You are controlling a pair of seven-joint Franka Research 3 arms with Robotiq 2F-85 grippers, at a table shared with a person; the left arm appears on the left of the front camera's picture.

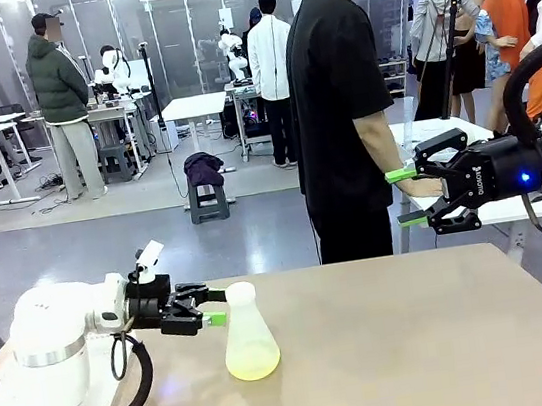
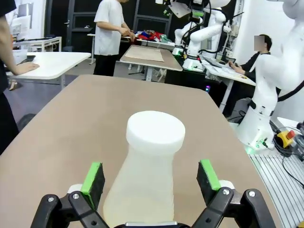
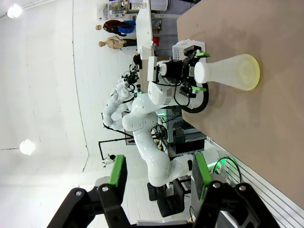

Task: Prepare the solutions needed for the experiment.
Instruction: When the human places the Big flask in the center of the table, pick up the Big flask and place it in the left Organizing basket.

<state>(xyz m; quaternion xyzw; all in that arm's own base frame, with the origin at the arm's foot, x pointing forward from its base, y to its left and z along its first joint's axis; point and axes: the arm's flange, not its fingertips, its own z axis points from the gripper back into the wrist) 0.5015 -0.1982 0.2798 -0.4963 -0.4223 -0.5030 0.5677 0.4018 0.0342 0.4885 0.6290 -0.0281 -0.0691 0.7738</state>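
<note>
At the table's left, the left gripper [image 1: 208,308] is reaching with its jaws spread either side of the frosted conical plastic flask [image 1: 248,333] holding pale yellow-green solution [image 1: 254,366] (apparently readying a grasp), while the right gripper [image 1: 407,196] is hovering spread-open, far right.

White rounded arm links, black claws [image 1: 202,308] with green pads, black cable loops, blue light

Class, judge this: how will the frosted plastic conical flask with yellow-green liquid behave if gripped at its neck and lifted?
The frosted plastic conical flask probably lifts easily, since only a shallow yellow-green liquid layer tints its base. Its wide bottom suggests it resists tipping. The open left hand flanks the neck; smooth plastic may slip.
</note>
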